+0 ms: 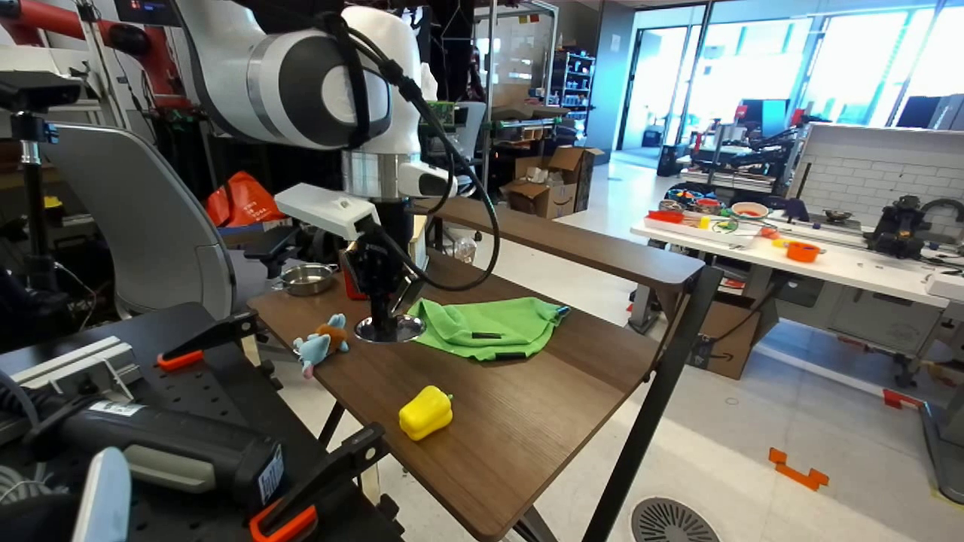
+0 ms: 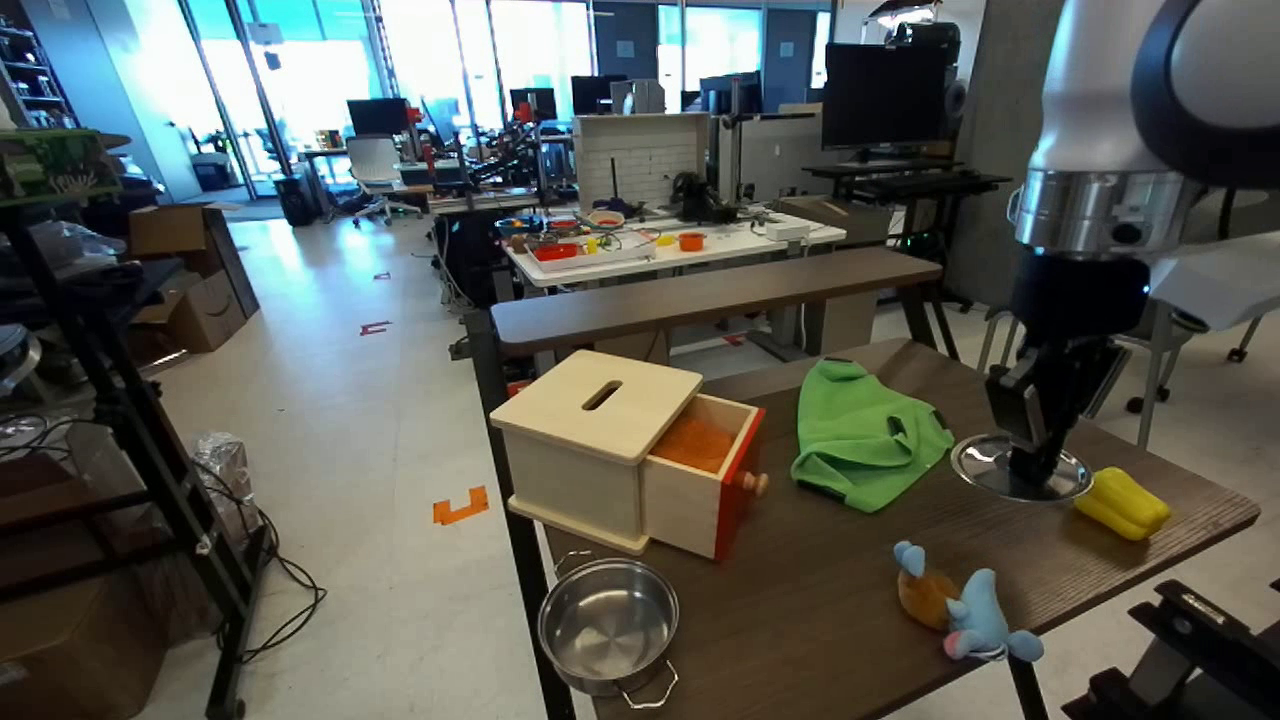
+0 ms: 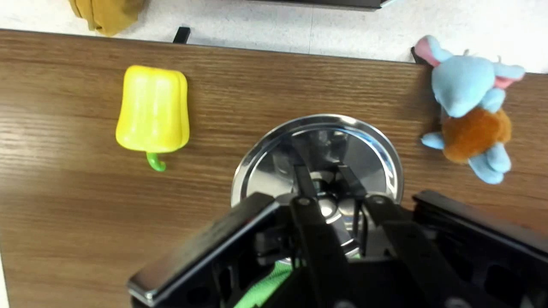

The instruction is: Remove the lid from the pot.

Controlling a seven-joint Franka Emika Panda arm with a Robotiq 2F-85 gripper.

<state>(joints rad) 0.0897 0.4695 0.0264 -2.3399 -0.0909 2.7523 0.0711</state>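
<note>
The pot [image 2: 607, 632] is a shiny steel pot with two wire handles. It stands uncovered at the table's end, and it also shows in an exterior view [image 1: 307, 279]; it is out of the wrist view. The lid [image 3: 274, 175] is round, flat and silver, and it shows in both exterior views [image 1: 412, 328] [image 2: 985, 465]. My gripper [image 3: 325, 175] points down with its fingers closed around the knob at the lid's middle. The gripper, also in both exterior views [image 1: 385, 324] [image 2: 1036, 462], holds the lid roughly level above the table, away from the pot. The knob is partly hidden by the fingers.
A yellow toy pepper [image 1: 426, 413] and a blue-and-brown plush toy [image 2: 965, 607] lie near one long table edge. A green cloth [image 1: 493, 327] lies beside the lid. A wooden box [image 2: 570, 480] with an open red-fronted drawer [image 2: 690, 500] stands beside the pot.
</note>
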